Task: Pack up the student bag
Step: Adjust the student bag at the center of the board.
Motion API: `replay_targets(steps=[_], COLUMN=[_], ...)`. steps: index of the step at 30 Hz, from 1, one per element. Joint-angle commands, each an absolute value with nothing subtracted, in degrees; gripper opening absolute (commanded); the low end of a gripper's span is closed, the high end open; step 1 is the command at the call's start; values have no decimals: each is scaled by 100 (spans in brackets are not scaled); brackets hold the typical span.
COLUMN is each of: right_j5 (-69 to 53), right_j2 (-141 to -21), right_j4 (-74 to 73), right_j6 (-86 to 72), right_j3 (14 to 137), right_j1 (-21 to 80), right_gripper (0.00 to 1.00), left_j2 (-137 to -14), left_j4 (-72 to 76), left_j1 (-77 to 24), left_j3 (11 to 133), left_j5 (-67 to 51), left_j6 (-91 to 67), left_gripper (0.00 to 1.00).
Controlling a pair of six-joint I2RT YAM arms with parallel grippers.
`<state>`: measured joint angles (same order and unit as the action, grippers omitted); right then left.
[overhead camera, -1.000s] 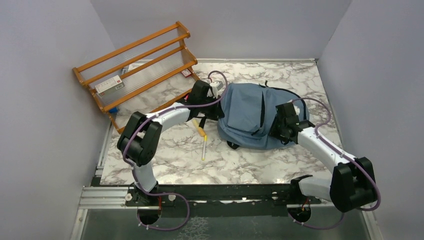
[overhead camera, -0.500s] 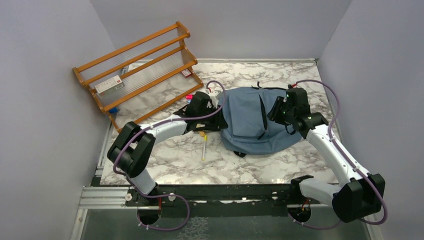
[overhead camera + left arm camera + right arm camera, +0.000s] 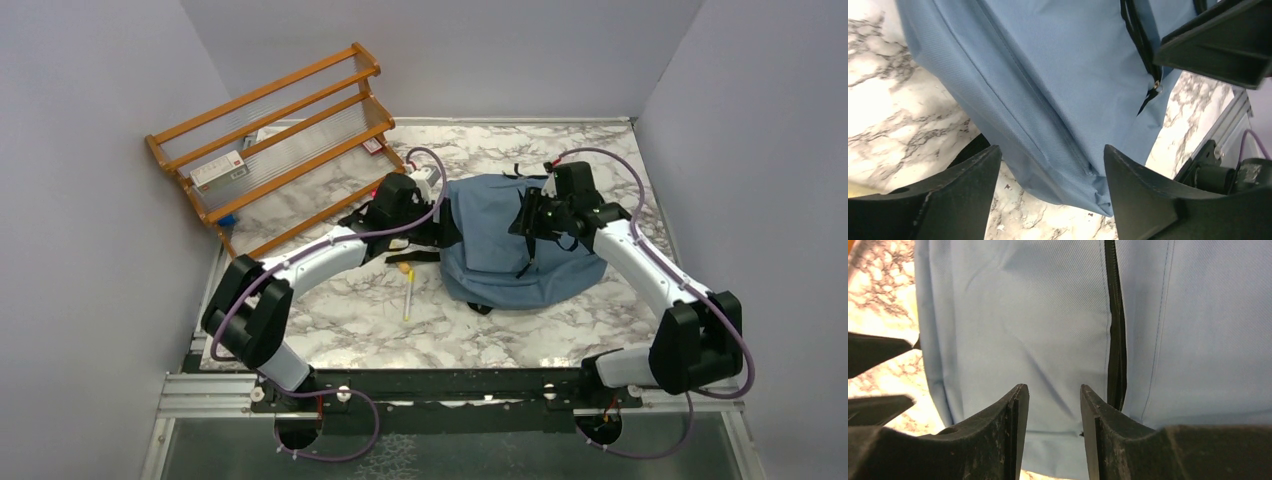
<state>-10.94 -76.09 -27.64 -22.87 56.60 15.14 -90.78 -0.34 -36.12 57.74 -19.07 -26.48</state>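
Top external view gives me both arms bent inward toward the middle of the frame. My left arm (image 3: pixel 320 250) runs from the lower left up and to the right, elbow folded low, with the wrist level at the left edge of the student bag (image 3: pixel 490 240). My right arm (image 3: pixel 640 265) rises from the lower right, arcs leftward and tips its wrist down over the bag's upper right part. The bag lies on the marble table (image 3: pixel 340 320) just right of centre. It is a rounded, slumped mound of dusty-blue woven cloth, with black straps (image 3: pixel 415 255) poking out at its left side.

On the left wrist view, the left gripper (image 3: pixel 1050 150) is released. Its matt black fingers stand wide apart with nothing pinched, and a stitched seam of the bag shows in the gap. A small metal zipper pull (image 3: pixel 1158 87) hangs at the upper right of that frame.

On the right wrist view, the right gripper (image 3: pixel 1053 387) has its scuffed black fingers parted by a narrow gap over smooth, faintly creased twill. Nothing sits between them, and I cannot tell whether the tips touch the cloth. The black zipper (image 3: pixel 1116 340) runs down just right of the gap.

The tabletop is glossy white with grey veining. A wooden rack (image 3: pixel 270 130) with orange-brown rails and ribbed clear shelves sits in the upper left. A slim yellow-and-white pen (image 3: pixel 408 295) lies left of the bag's lower edge.
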Motion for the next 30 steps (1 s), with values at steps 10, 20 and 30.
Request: replay_targets(steps=[10, 20, 30], right_j5=[-446, -504, -218], right_j2=[-8499, -8955, -9569], right_j4=[-2417, -2074, -2150], right_j6=[-2144, -2101, -1906], right_j3=[6063, 6253, 6920], right_j1=[1477, 1469, 1459], right_gripper=[58, 60, 60], left_j2=[-7824, -7694, -7425], left_j4=[-211, -18, -104], left_j1=[-3517, -3498, -3498], left_j3=[5715, 5513, 5315], left_j5=[-311, -606, -572], left_j6=[-2736, -2874, -2751], left_gripper=[99, 99, 99])
